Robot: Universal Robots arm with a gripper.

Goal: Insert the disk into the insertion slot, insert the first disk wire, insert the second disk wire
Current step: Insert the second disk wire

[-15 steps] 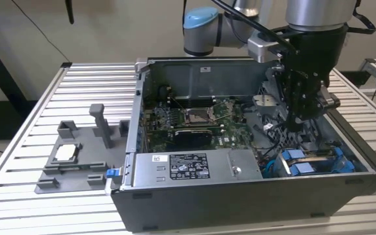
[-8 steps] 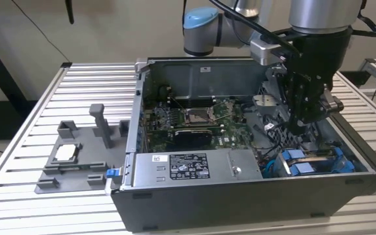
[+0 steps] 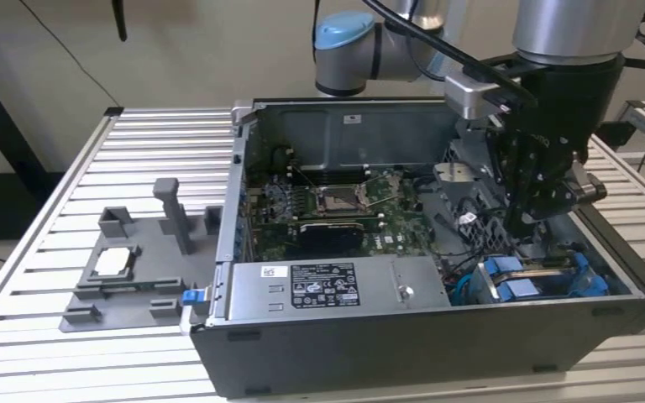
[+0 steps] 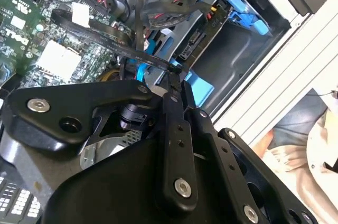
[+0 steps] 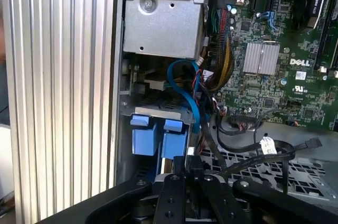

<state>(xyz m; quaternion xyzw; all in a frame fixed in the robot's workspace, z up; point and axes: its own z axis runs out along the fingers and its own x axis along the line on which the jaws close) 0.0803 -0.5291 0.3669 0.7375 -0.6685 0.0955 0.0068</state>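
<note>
In the exterior view my gripper (image 3: pixel 527 228) hangs from a thick silver-grey arm, deep inside the open black case (image 3: pixel 412 353) at the exterior view's right. The case lies on a table (image 3: pixel 132 143) of ribbed aluminium slats. Just below me, bright blue plastic pieces (image 3: pixel 521 290) stand in the grey metal slot (image 3: pixel 465 287). I cannot tell whether they frame the disk, as I cannot make out its silver body. A green circuit board (image 3: pixel 334 210) lines the case floor, and a boxy silver power unit (image 3: pixel 322 284) lies along the near wall. A grey moulded tray (image 3: pixel 132 290) sits on the slats beside the case.

In the second wrist view my jaws are drawn together, their tips pinching a thin, flat black wire (image 4: pixel 121 45). Beyond them lies the slot's smooth grey wall (image 4: pixel 237 49).

In the first wrist view two glossy blue pieces (image 5: pixel 173 145) sit side by side under the slot's grey rim (image 5: pixel 153 112). A blue cable (image 5: pixel 185 92) loops beside them. A black cord with a white tag (image 5: pixel 266 145) curves over a perforated plate (image 5: pixel 296 174).
</note>
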